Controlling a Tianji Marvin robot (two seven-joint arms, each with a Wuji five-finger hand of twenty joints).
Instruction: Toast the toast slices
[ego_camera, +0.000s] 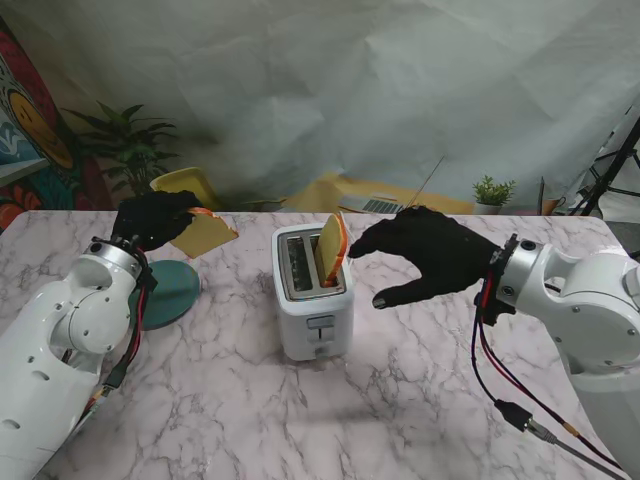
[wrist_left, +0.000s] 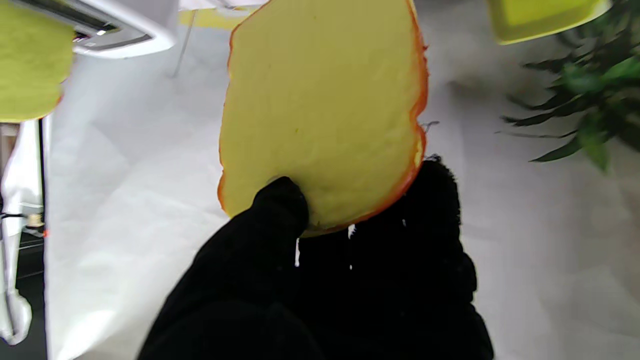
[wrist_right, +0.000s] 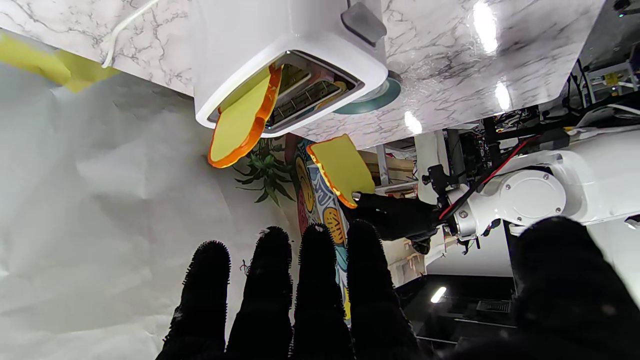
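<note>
White toaster (ego_camera: 312, 290) stands mid-table, one toast slice (ego_camera: 331, 249) upright in its right slot, leaning right. Right of it, the right hand (ego_camera: 425, 258) hovers, fingers spread. Left of it, the left hand (ego_camera: 152, 218) pinches a second slice (ego_camera: 205, 234), long axis pointing toward the toaster.

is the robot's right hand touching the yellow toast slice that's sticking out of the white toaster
Apart. The right wrist view shows the right hand open, backdrop visible between its fingertips and the yellow toast slice in the white toaster.

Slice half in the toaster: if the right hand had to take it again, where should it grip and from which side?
Probably the slice's exposed top, pinched across its flat faces from above. It stands tilted in the toaster's right slot, lower part hidden; right hand is open beside it.
</note>
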